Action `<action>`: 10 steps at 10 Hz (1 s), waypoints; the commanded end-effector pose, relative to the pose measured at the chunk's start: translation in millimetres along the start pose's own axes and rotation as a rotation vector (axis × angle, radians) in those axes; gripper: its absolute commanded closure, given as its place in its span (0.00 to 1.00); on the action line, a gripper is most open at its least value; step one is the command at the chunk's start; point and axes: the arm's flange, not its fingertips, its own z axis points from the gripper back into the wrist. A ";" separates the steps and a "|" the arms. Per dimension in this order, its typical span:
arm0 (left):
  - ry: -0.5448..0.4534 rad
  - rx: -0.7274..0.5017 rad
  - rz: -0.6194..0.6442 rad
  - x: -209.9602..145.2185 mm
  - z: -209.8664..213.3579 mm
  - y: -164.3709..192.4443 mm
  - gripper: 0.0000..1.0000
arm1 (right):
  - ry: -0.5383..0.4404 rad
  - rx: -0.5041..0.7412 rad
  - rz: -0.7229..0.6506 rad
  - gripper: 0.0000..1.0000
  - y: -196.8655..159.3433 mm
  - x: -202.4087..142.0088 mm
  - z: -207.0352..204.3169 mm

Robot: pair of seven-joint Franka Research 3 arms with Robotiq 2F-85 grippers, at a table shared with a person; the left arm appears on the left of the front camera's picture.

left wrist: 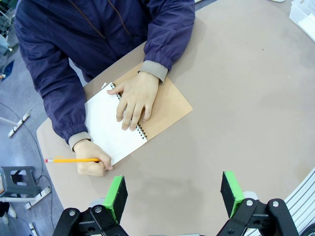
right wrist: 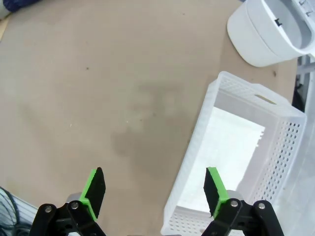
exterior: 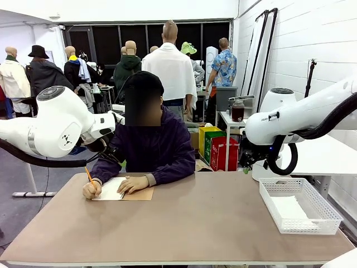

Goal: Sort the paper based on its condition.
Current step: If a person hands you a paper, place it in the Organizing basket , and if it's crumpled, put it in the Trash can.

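The paper (right wrist: 231, 145) lies flat on the floor of the white mesh tray (right wrist: 193, 152), which stands near the right edge of the desk (right wrist: 98, 98).

The right pincer (right wrist: 154, 191) hangs above the bare desk just beside the tray. Its jaws are spread wide, and it holds and touches nothing. In its wrist view one green pad (right wrist: 215, 189) shows over the tray's inside, against the white sheet.

The left pincer (left wrist: 173, 194) is also spread wide and empty, above bare desk surface and well apart from the tray and the paper. Beyond its fingers, at the desk's far edge toward the left, a person's hand (left wrist: 135, 101) rests flat on a spiral-bound notepad (left wrist: 110, 125). The notepad is open to a white page, with its brown card cover folded out beside it. The person's other hand (left wrist: 91, 163) grips an orange pencil (left wrist: 71, 160) at the page's corner.
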 end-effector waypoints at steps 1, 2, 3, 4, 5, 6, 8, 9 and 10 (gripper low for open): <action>0.004 -0.006 0.005 -0.4 -0.4 0.9 0.00 | 0.012 -0.010 -0.005 0.00 0.2 3.3 0.5; 0.004 -0.006 0.005 -0.4 -0.4 0.9 0.00 | 0.000 0.000 0.000 0.00 0.0 0.0 0.0; 0.004 -0.006 0.005 -0.4 -0.4 0.9 0.00 | -0.053 0.037 0.070 0.00 11.9 1.8 10.9; 0.004 -0.006 0.005 -0.4 -0.4 0.9 0.00 | -0.112 0.055 0.131 0.00 21.8 2.5 23.4; 0.004 -0.006 0.005 -0.4 -0.4 0.9 0.00 | -0.165 0.087 0.196 0.00 30.1 1.5 33.8; 0.004 -0.006 0.005 -0.4 -0.4 0.9 0.00 | -0.212 0.120 0.233 0.00 33.7 0.5 39.7; 0.004 -0.006 0.005 -0.4 -0.4 0.9 0.00 | -0.302 0.222 0.313 0.00 43.8 -5.1 51.3; 0.004 -0.006 0.005 -0.4 -0.4 0.9 0.00 | -0.354 0.262 0.344 0.00 48.6 -9.3 58.7; 0.004 -0.006 0.005 -0.4 -0.4 0.9 0.00 | -0.392 0.285 0.374 0.00 52.6 -12.7 64.1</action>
